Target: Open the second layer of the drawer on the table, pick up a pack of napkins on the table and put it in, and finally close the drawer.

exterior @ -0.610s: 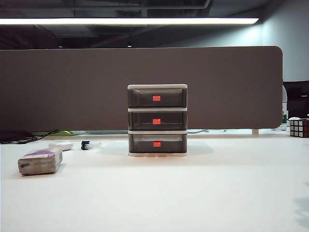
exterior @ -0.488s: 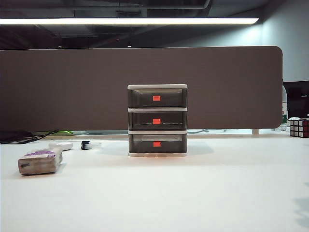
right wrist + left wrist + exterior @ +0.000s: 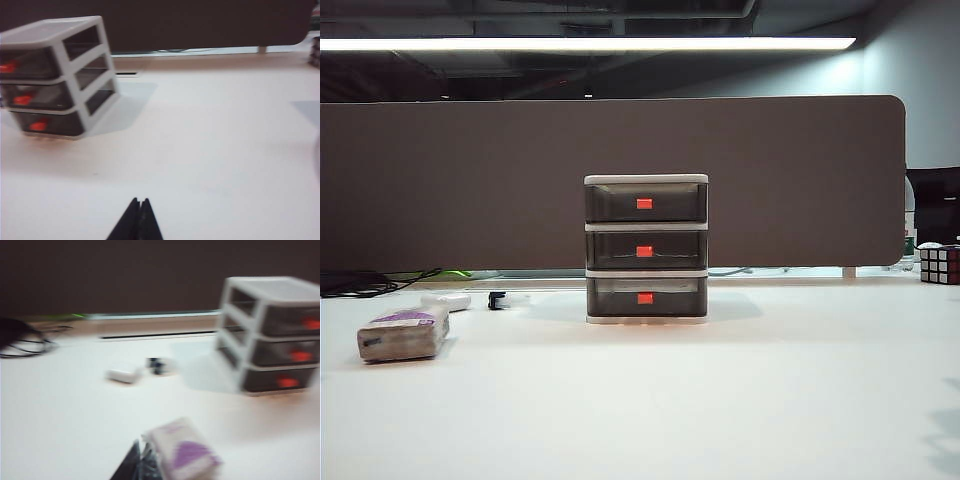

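Observation:
The drawer [image 3: 646, 248], a white three-tier cabinet with smoky trays and red-orange tabs, stands mid-table with all tiers shut, including the second layer [image 3: 646, 250]. The pack of napkins [image 3: 405, 332], beige with a purple top, lies flat on the table [image 3: 720, 400] at the front left. Neither gripper shows in the exterior view. The left wrist view is blurred: my left gripper [image 3: 140, 456] has its tips together, above the table and still short of the pack of napkins [image 3: 184, 455], with the drawer [image 3: 272, 332] farther off. My right gripper [image 3: 139, 202] is shut and empty above bare table, far from the drawer [image 3: 55, 75].
A small white rounded case [image 3: 445, 301] and a small black item [image 3: 497, 300] lie behind the napkins. Dark cables [image 3: 360, 283] run along the far left edge. A brown partition [image 3: 620, 180] backs the table. A puzzle cube [image 3: 940, 265] sits far right.

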Controlling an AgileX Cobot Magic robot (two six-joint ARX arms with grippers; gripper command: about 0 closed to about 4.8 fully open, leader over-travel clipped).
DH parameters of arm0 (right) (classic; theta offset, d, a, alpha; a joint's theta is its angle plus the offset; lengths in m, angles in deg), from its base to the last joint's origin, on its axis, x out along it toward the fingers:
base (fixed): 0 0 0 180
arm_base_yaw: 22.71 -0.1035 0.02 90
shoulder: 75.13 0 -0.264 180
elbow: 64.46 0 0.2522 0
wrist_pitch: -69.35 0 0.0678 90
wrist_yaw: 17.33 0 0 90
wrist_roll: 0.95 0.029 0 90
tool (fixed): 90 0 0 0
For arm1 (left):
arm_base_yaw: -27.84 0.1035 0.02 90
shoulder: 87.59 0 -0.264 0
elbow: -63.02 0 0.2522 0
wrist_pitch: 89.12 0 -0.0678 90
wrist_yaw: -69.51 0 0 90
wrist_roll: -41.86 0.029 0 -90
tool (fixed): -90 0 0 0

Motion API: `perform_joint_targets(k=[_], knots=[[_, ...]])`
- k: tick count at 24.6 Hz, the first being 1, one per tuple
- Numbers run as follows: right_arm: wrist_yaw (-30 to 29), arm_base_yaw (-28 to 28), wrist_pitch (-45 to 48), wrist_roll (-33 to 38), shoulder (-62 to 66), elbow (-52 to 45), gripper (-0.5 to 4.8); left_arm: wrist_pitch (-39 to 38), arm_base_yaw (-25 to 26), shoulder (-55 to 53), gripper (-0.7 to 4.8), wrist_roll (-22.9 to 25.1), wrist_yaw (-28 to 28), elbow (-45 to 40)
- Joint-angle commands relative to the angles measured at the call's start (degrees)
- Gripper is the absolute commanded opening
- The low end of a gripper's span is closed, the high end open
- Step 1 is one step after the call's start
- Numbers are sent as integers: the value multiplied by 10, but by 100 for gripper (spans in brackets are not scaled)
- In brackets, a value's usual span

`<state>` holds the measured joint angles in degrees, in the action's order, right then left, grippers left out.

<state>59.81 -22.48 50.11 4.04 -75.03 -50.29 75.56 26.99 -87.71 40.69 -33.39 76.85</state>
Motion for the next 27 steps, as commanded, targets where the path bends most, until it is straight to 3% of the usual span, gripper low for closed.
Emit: perform_joint_targets(k=[1, 4, 5, 7, 9, 13, 15, 18, 20, 22, 27], knots=[[-138, 0, 6, 59, -1, -4, -4, 2, -1, 0, -6, -164, -172, 4], [-220, 0, 6, 59, -1, -4, -4, -6, -10, 0, -6, -205, -242, 4], [-220, 0, 6, 60, -1, -4, -4, -8, -13, 0, -5, -205, -246, 4], [-220, 0, 7, 60, -1, -4, -4, -8, -22, 0, -3, -228, -243, 4], [-222, 0, 12, 97, -1, -3, -4, 5, -30, 0, 35, -248, -244, 4], [-223, 0, 45, 134, -1, -3, -4, 47, -63, 0, 34, -277, -220, 4], [-266, -1, 76, 173, -1, -3, -5, 64, -87, 0, 34, -282, -197, 4], [-297, -11, 90, 194, 0, -2, -5, 63, -160, -1, 25, -246, -125, 4], [-279, -32, 90, 190, 1, -2, -5, 66, -223, -16, 25, -236, -45, 4], [-265, -48, 94, 190, 1, -1, -5, 75, -267, -36, 25, -226, 2, 4], [-204, -103, 102, 188, 1, 12, -5, 144, -360, -120, 25, -200, 84, 4]])
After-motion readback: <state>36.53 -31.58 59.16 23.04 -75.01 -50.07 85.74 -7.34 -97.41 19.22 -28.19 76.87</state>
